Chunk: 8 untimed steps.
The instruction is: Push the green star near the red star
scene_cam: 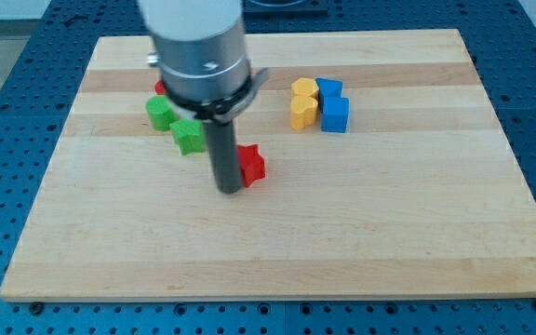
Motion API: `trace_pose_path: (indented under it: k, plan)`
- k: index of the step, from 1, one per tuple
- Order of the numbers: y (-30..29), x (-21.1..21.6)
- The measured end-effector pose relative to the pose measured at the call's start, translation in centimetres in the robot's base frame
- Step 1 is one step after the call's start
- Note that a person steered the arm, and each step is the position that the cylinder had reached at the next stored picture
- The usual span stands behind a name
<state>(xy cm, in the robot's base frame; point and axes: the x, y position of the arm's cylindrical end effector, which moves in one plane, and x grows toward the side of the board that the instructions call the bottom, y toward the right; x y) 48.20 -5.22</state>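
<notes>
The green star (188,136) lies left of the board's middle, just left of my dark rod. The red star (251,165) lies right of the rod, touching or nearly touching it. My tip (228,189) rests on the board between the two, slightly below and right of the green star and at the red star's left side. A second green block (161,113) sits up-left of the green star. A red block (159,87) is mostly hidden behind the arm's body.
Two yellow blocks (303,102) and two blue blocks (332,105) cluster at the upper middle-right of the wooden board (389,214). The arm's grey body (198,46) hides part of the board's top left. Blue perforated table surrounds the board.
</notes>
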Motion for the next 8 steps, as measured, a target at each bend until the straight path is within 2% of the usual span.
trace_pose_path:
  k: [1, 2, 3, 4, 5, 6, 7, 8]
  plan:
    - [4.3, -3.1]
    - [7.8, -4.3]
    - [8.3, -3.2]
    - [6.9, 0.2]
    - [0.5, 3.6]
    - [-7.4, 3.8]
    - [-13.9, 1.9]
    - [-14.1, -1.5]
